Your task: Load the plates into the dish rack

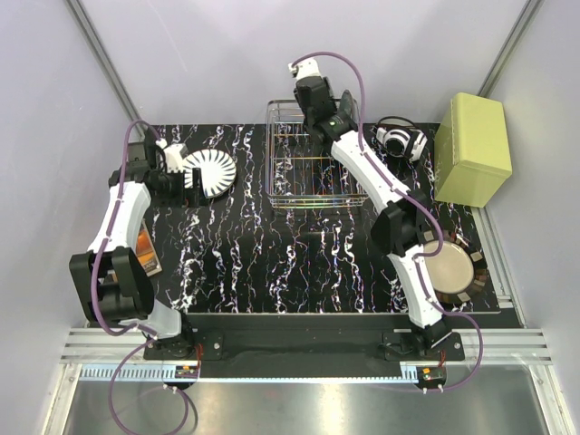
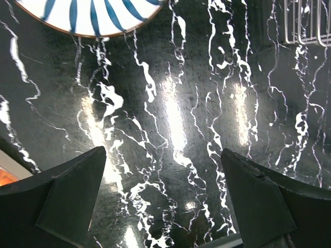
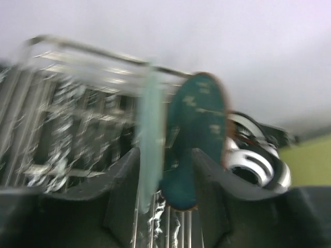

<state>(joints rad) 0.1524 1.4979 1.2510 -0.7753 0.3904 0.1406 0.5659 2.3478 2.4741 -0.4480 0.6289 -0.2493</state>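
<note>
Heads-up: your right gripper [image 3: 166, 170] straddles the teal plate [image 3: 199, 129] over the dish rack [image 1: 294, 172], blur hides contact; left gripper [image 2: 163, 196] gapes, striped plate [image 2: 88, 15] cropped at 12 o'clock.

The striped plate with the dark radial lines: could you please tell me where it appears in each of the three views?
Top external: the striped plate lies flat on the table's far left, just beside the left hand.
Left wrist: only its edge shows, at the top left.
Right wrist: not in it.
Shared landmark: the dish rack, at the left wrist view's top right corner and filling the left of the right wrist view.
</note>
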